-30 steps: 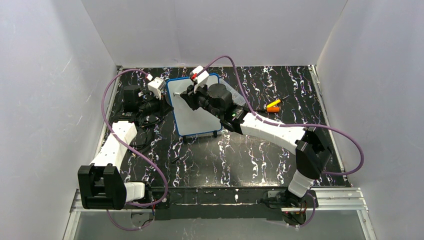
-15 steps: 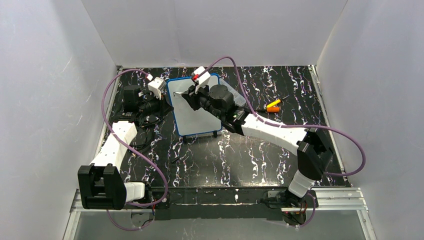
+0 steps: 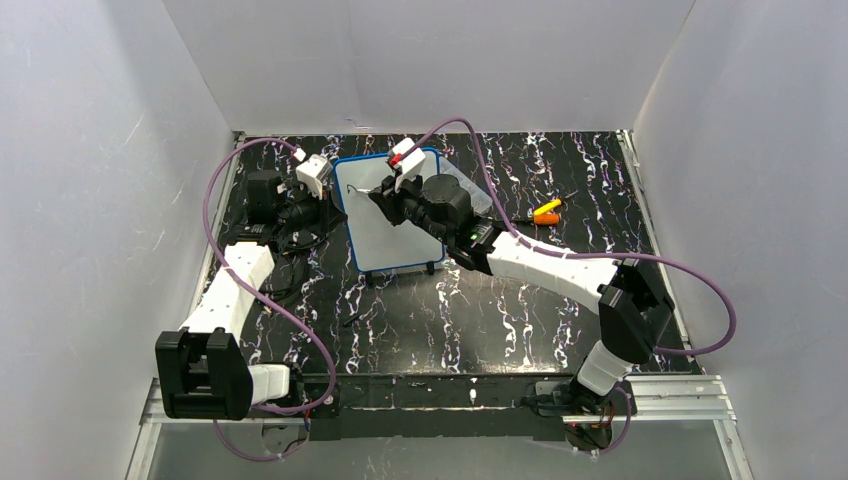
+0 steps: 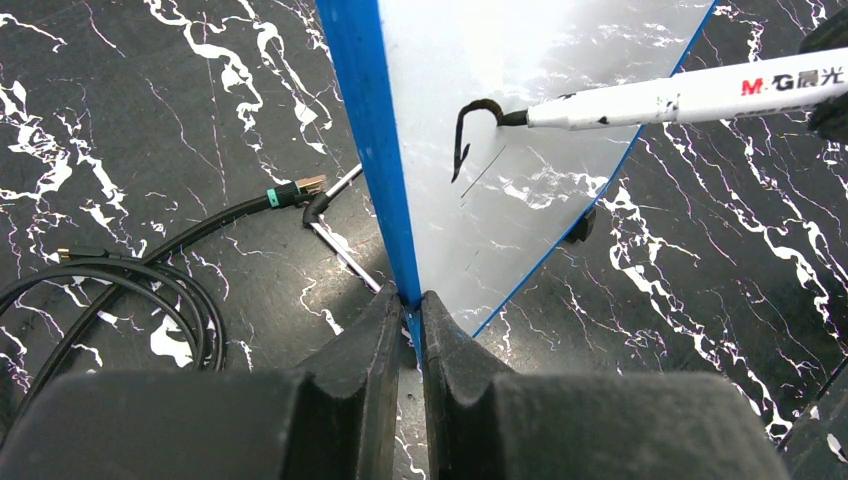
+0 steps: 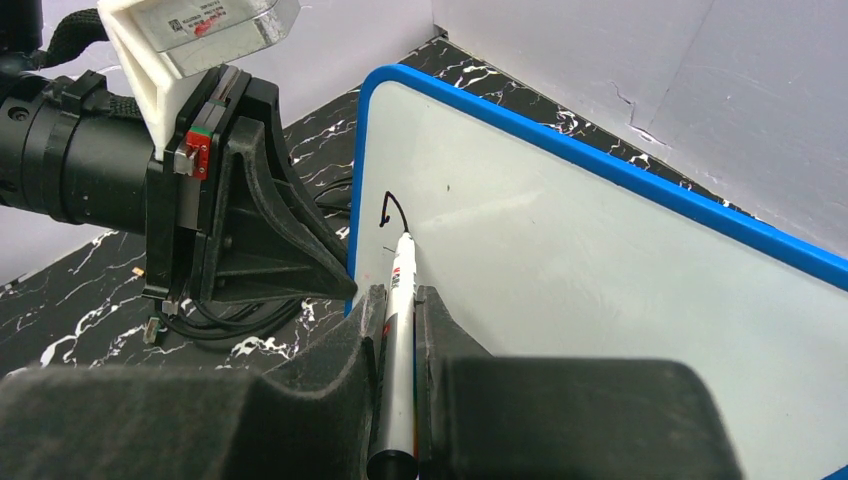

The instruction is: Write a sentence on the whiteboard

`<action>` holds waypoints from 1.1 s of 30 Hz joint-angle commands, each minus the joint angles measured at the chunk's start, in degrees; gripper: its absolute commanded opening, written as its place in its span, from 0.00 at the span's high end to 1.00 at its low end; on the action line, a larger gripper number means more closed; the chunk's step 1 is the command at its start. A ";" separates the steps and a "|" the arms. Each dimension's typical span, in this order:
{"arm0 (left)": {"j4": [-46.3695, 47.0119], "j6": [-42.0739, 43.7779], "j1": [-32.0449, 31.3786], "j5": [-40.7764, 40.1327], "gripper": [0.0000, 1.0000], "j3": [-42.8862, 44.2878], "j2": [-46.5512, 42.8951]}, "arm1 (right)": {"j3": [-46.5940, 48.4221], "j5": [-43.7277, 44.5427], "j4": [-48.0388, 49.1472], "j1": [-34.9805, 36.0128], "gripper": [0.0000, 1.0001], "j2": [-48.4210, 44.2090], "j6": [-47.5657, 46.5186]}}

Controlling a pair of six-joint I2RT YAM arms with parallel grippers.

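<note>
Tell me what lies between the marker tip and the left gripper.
In the left wrist view, only whiteboard surface: a black hooked stroke by the marker tip, then mostly bare white down to the left gripper clamping the blue frame.

Open tabletop point(image 3: 450, 320) before the whiteboard point(image 3: 385, 235); cables point(image 4: 225, 218) along its left.

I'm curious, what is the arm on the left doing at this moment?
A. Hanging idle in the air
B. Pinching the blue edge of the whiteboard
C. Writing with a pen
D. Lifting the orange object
B: in the left wrist view the left gripper is shut on the whiteboard at its blue frame, while the right gripper is the one holding the marker.
</note>
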 commanded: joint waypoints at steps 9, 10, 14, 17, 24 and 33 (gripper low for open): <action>-0.93 1.02 0.06 0.37 1.00 -0.59 -2.23 | 1.80 3.67 6.01 -0.40 0.99 -2.49 -0.46; -0.93 1.02 0.09 0.33 1.00 -0.59 -2.30 | 1.89 3.82 6.44 -0.36 0.99 -2.52 -0.55; -0.93 1.05 0.11 0.40 1.00 -0.59 -2.22 | 2.40 3.99 7.02 -0.35 0.99 -2.63 -0.80; -0.94 1.03 0.09 0.36 1.00 -0.59 -2.21 | 2.55 3.82 6.69 -0.35 0.99 -2.49 -0.90; -0.93 0.85 0.10 -0.42 1.00 -0.53 -2.25 | -0.45 -0.24 7.94 -0.35 0.99 -5.10 -0.12; -0.93 0.64 0.07 -0.56 1.00 -0.50 -2.31 | -4.32 -0.85 9.09 -0.35 0.99 -7.43 1.22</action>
